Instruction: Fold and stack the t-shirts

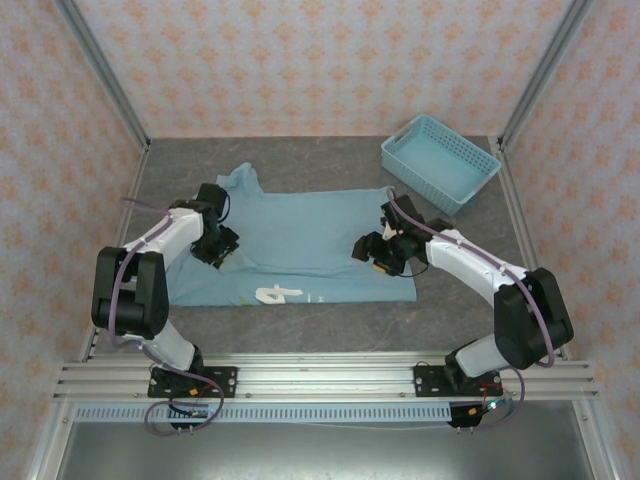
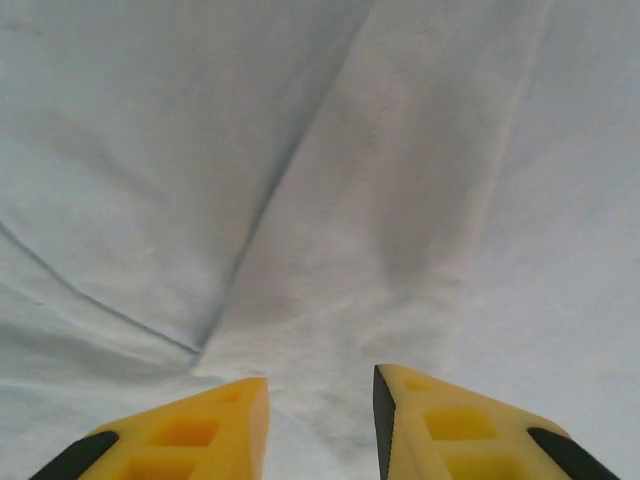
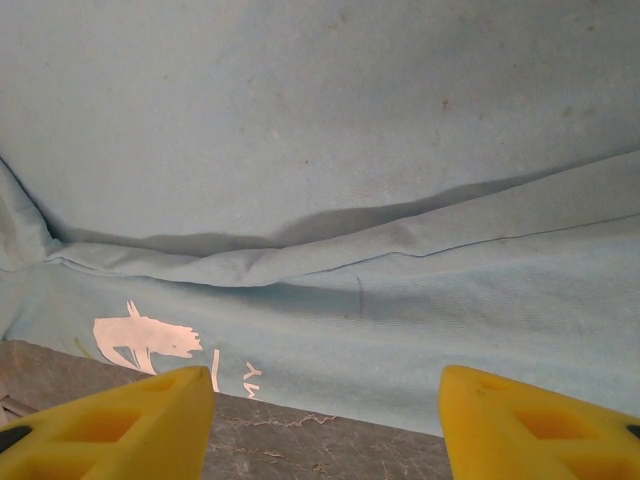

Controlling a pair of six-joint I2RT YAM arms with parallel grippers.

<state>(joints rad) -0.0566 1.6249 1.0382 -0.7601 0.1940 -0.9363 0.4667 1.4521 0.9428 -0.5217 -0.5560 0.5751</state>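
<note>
One light blue t-shirt (image 1: 300,235) lies spread on the dark table, folded partly over itself, with its white print (image 1: 272,294) at the near edge. My left gripper (image 1: 221,249) is low over the shirt's left part. In the left wrist view its yellow fingers (image 2: 225,425) stand apart, open, just above wrinkled cloth (image 2: 400,150). My right gripper (image 1: 369,250) hovers over the shirt's right part. It is partly open (image 3: 325,385) above the near hem (image 3: 380,340), with a fold ridge (image 3: 300,255) and the white print (image 3: 140,340) ahead. Nothing is held.
A rigid light blue perforated basket (image 1: 441,161) stands at the back right, apart from the shirt. Bare grey table (image 1: 460,300) lies to the right and along the front (image 3: 330,445). Metal frame posts and patterned walls enclose the table.
</note>
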